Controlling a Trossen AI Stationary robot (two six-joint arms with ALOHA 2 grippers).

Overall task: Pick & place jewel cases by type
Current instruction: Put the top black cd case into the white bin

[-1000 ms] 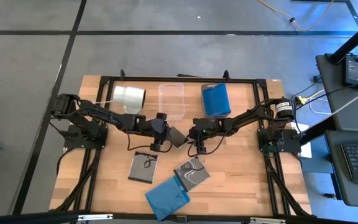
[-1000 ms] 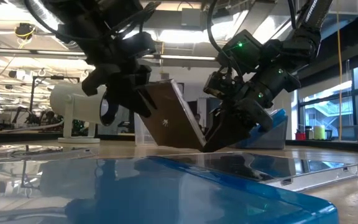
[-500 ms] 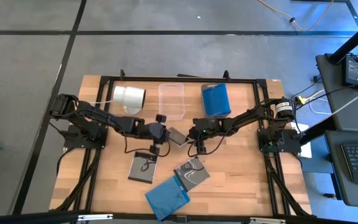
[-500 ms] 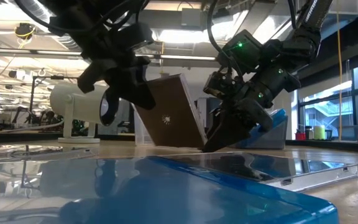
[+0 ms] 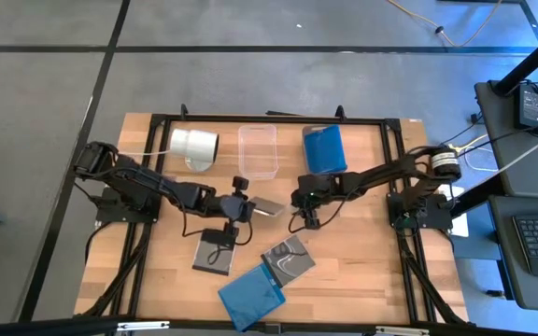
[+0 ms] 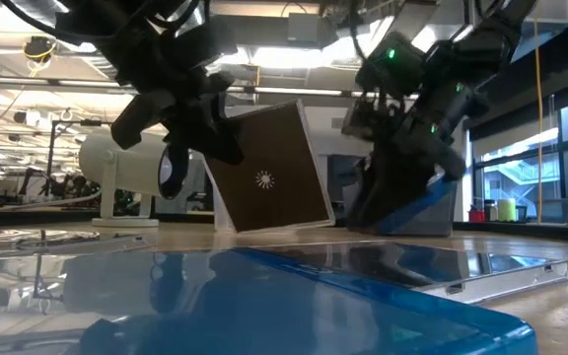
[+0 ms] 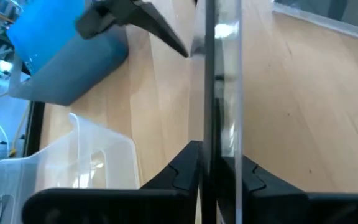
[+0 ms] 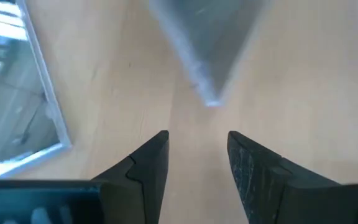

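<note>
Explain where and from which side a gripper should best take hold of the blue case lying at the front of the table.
Probably by the corner of the blue case that pokes past the table's front edge, coming from the front. It lies flat, and its opposite corner touches a swirl-printed case, so there fingers could reach above and below it.

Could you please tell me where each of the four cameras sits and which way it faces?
High view: above, straight down; both arms, left gripper holding a dark jewel case.
Low view: table height, level into the room; both arms overhead, same case.
Left wrist view: past its fingers, case edge-on.
Right wrist view: past open right gripper, down at wood.
All show that case.
</note>
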